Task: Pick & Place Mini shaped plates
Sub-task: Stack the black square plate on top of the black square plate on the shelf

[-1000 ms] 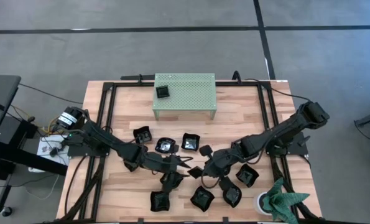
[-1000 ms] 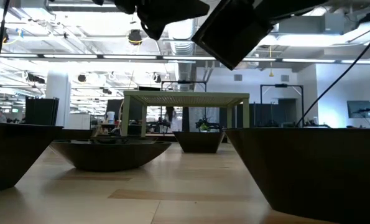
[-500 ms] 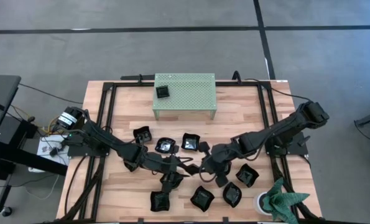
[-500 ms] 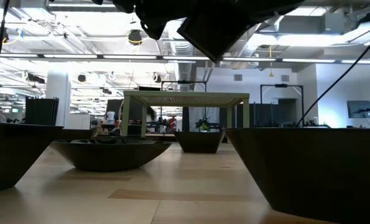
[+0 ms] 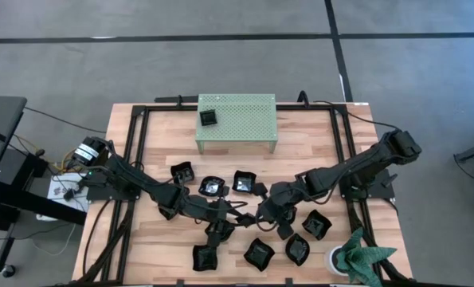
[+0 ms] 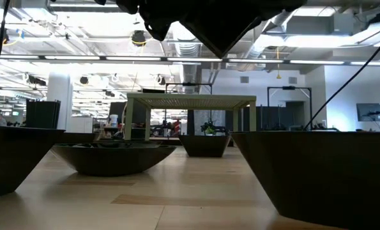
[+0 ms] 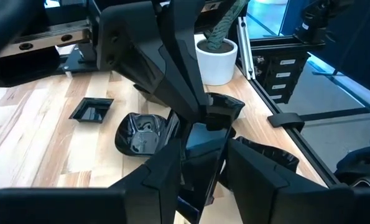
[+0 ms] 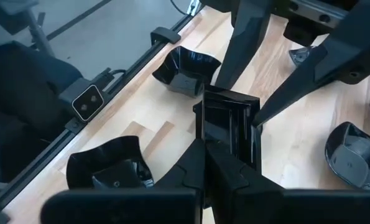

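Note:
A small square black mini plate (image 8: 231, 124) hangs above the table's middle, held by my right gripper. My right gripper (image 8: 212, 155) is shut on its near edge. My left gripper (image 7: 200, 168) meets it from the other side, its fingers (image 8: 244, 37) still part open around one edge of the plate. From above, both grippers meet at the plate (image 5: 253, 214). Several more glossy black plates lie around them, among them a wavy one (image 5: 212, 186), a square one (image 5: 182, 171) and another (image 5: 258, 253). One small square plate (image 5: 209, 117) sits on the pale green stand (image 5: 244, 119).
A white pot with a green plant (image 5: 356, 257) stands at the front right corner. Black rails (image 5: 138, 143) frame the wooden table. In the low view, dark plates (image 6: 110, 156) stand close in front and at the right (image 6: 317, 172).
My right gripper carried the square plate left, to the left gripper. The left fingers narrowed around the plate. The left arm barely moved.

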Robot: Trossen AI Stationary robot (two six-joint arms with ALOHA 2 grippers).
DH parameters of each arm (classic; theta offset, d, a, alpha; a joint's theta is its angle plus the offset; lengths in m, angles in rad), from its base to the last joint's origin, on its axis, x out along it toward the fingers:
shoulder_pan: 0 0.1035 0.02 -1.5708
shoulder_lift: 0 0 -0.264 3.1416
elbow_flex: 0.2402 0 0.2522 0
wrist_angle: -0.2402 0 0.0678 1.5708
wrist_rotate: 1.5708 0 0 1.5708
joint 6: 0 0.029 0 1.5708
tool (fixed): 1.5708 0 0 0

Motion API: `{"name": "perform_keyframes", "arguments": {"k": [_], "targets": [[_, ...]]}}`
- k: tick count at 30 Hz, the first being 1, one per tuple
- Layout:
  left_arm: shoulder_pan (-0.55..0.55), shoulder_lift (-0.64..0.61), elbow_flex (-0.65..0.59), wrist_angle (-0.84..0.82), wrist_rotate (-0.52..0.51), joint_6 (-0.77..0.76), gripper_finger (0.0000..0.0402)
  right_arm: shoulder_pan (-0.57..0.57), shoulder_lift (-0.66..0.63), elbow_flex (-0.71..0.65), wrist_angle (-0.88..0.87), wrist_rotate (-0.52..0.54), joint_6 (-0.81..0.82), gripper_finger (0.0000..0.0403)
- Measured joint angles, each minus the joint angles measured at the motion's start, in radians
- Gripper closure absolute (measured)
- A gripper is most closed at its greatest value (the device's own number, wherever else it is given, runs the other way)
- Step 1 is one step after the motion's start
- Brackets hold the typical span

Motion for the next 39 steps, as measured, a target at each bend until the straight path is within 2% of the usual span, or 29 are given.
{"name": "perform_keyframes", "arguments": {"k": [5, 16, 21, 28, 32, 37, 39], "targets": [[0.0, 0.0, 0.0, 0.0, 0.0, 0.0, 0.0297, -0.002, 0.0, 0.0, 0.0, 0.0, 0.0, 0.0401], [-0.002, 0.0, -0.001, -0.002, 0.008, 0.027, 0.039, -0.021, 0.0, -0.001, -0.001, 0.008, -0.002, 0.0392], [-0.001, 0.0, -0.001, -0.001, 0.006, 0.027, 0.0392, -0.034, 0.0, -0.001, 0.0, 0.008, -0.001, 0.0374], [0.001, 0.0, -0.001, -0.001, -0.007, 0.027, 0.0393, -0.034, 0.0, -0.001, 0.008, 0.011, 0.0, 0.0321], [-0.005, 0.0, -0.001, 0.0, -0.003, 0.024, 0.0394, -0.018, -0.049, 0.002, -0.016, 0.013, 0.023, 0.0299], [-0.007, 0.0, -0.001, 0.006, -0.034, 0.024, 0.0394, 0.033, -0.189, 0.048, -0.249, 0.03, 0.137, 0.0289], [0.002, 0.0, 0.0, 0.01, -0.05, 0.027, 0.0394, 0.084, -0.255, 0.05, -0.343, 0.11, 0.143, 0.0293]]}}
